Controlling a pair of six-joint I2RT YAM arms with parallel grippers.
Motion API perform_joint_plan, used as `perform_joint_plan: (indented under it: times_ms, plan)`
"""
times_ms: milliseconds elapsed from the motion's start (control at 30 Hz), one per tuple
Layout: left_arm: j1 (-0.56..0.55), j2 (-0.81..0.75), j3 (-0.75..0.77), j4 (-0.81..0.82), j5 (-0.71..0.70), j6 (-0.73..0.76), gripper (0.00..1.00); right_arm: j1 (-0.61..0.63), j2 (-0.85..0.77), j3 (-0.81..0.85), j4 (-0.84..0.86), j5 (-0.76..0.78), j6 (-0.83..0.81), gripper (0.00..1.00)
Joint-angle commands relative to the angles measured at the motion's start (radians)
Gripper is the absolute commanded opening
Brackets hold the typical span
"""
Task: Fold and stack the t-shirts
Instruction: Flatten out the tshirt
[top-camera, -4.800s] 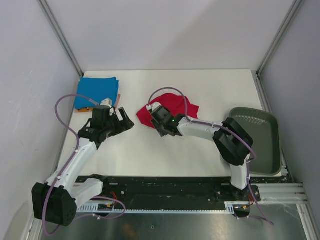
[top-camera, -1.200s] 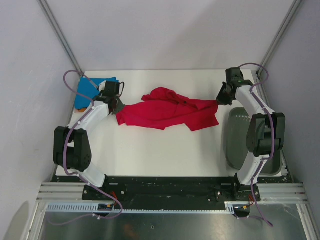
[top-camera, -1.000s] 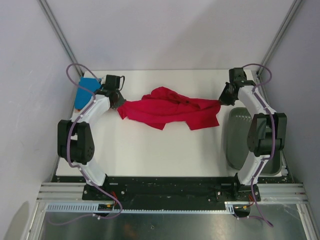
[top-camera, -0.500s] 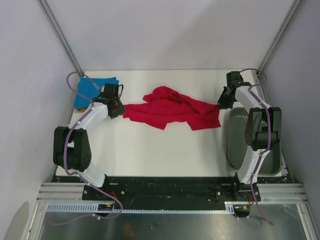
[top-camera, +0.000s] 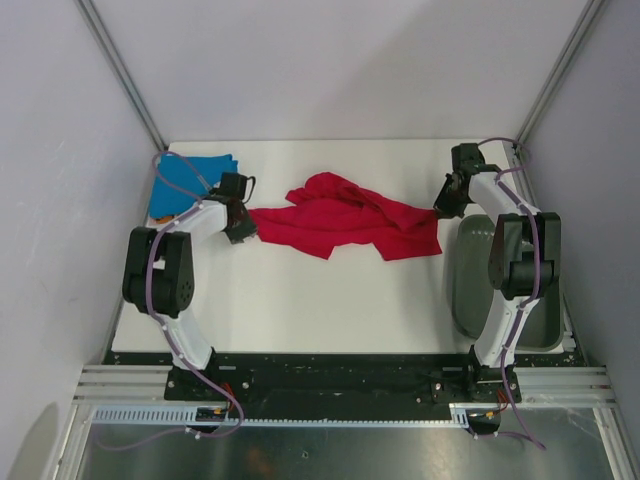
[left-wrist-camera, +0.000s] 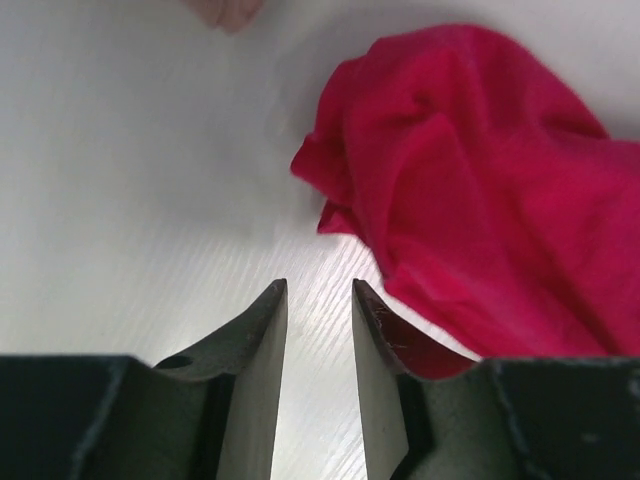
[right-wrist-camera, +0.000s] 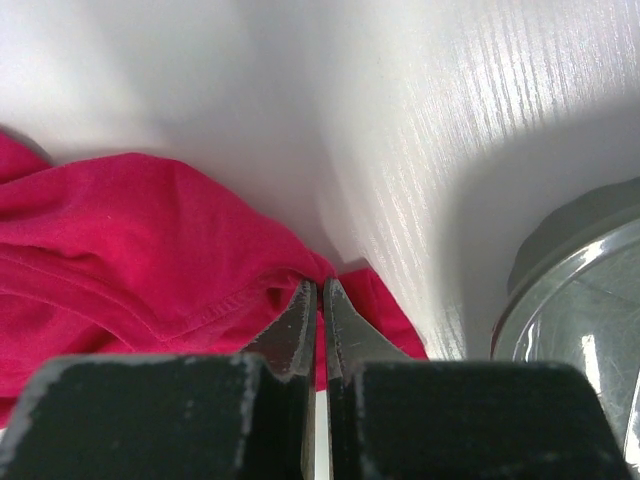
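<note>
The red t-shirt (top-camera: 340, 225) lies crumpled and stretched sideways across the back middle of the white table (top-camera: 330, 300). My right gripper (top-camera: 443, 205) is shut on the shirt's right corner; in the right wrist view the jaws (right-wrist-camera: 320, 287) pinch a fold of red cloth (right-wrist-camera: 130, 230). My left gripper (top-camera: 243, 225) sits at the shirt's left end, open, with only bare table between its fingers (left-wrist-camera: 320, 290); the red cloth (left-wrist-camera: 480, 200) lies just right of the right finger. A folded blue t-shirt (top-camera: 190, 178) rests at the back left, an orange one (top-camera: 165, 217) peeking out beneath it.
A dark grey bin (top-camera: 470, 285) stands at the right edge of the table, just below my right gripper, and its rim (right-wrist-camera: 580, 270) shows in the right wrist view. Pale walls close in the back and both sides.
My left gripper has opened and let go of the red shirt's left end, which now rests on the table. The left arm's elbow swung inward. The right gripper kept its hold.
</note>
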Motion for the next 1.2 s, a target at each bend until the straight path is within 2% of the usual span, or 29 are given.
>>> perform_joint_plan:
  times_ms: [0,367,533,667,767,867,933,1167]
  plan:
    - [0.009,0.037,0.094,0.05,0.009,0.023,0.37,-0.014,-0.021,0.02,0.02,-0.03,-0.014,0.0]
    - [0.01,0.125,0.15,0.05,-0.009,0.033,0.36,-0.025,-0.031,0.026,0.022,-0.067,-0.015,0.0]
    - [0.01,0.157,0.154,0.05,-0.014,0.044,0.42,-0.029,-0.023,0.031,0.024,-0.078,-0.014,0.0]
    - [0.01,0.177,0.161,0.05,-0.003,0.048,0.44,-0.03,-0.02,0.03,0.025,-0.084,-0.014,0.0]
    - [0.01,0.179,0.167,0.048,-0.009,0.052,0.34,-0.03,-0.021,0.031,0.025,-0.085,-0.014,0.0]
    - [0.018,0.147,0.16,0.039,-0.023,0.047,0.13,-0.03,-0.026,0.032,0.023,-0.088,-0.014,0.0]
    - [0.027,0.098,0.149,0.02,-0.04,0.039,0.04,-0.03,-0.031,0.033,0.02,-0.087,-0.016,0.0]
    - [0.105,-0.175,0.052,-0.061,-0.074,0.06,0.0,-0.031,-0.093,0.027,-0.022,-0.065,-0.026,0.0]
